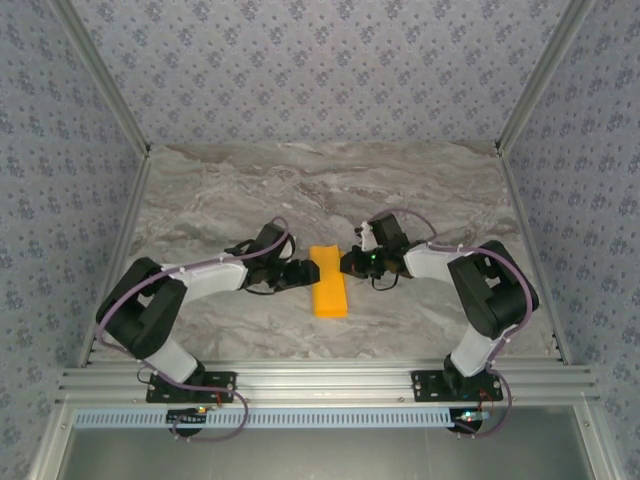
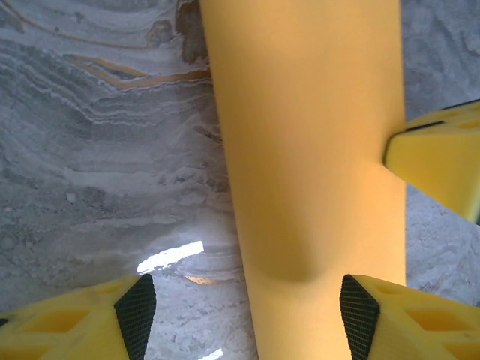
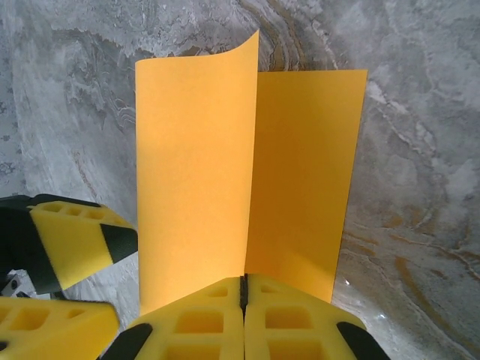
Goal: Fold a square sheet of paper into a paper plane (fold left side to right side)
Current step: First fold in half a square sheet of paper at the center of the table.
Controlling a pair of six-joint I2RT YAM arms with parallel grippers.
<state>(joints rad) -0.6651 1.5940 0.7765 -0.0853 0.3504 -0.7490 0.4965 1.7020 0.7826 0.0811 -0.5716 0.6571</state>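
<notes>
Well, the square sheet of paper (image 1: 329, 284) lies at the middle of the grey marble-patterned table (image 1: 420, 190), between the two grippers. From above it reads as a narrow orange-yellow rectangle. It is thin, matt and unprinted.

In the right wrist view it shows as two panels divided by a straight line. The right-hand panel lies flat on the veined surface with a straight, sharp top edge. The left-hand panel stands lifted, its top corner curling into a soft point.

The right gripper (image 3: 244, 296) is closed, its two blocky yellow fingers pressed together with only a hairline seam between them. The near edge of the paper runs into that seam, so it appears to pinch the sheet.

The left gripper (image 2: 241, 313) is wide open and grips nothing. Its yellow fingers have moulded square recesses and black, finely textured pads (image 2: 136, 311). The paper arches smoothly over the space between them, with a shallow dimple just ahead, and one finger overlaps the sheet's edge. In that same view a yellow finger (image 2: 442, 161) of the right gripper touches the paper's right edge.

The walls (image 1: 300, 60) around the table carry a small repeating floral print
</notes>
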